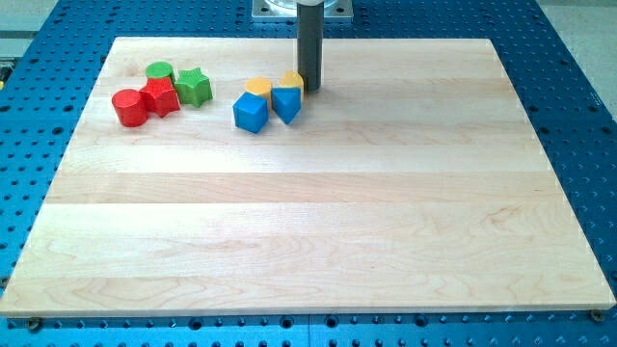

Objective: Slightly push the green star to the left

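Green star (194, 87) seen at worktop (308, 241) top left, touching red star (161, 97) — no push judged started. My tip (309, 89) placed well right, beside yellow block (292, 80). No jaws fitted — bare rod only. Approach and nudge left remaining.

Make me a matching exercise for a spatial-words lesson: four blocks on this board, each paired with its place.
Things:
1. green star
2. red cylinder
3. blue cube
4. my tip

Places:
A. beside the yellow block, at the view's top
B. right end of the left cluster
C. farthest to the view's left
D. below the other yellow block

Pairs: 1-B, 2-C, 3-D, 4-A
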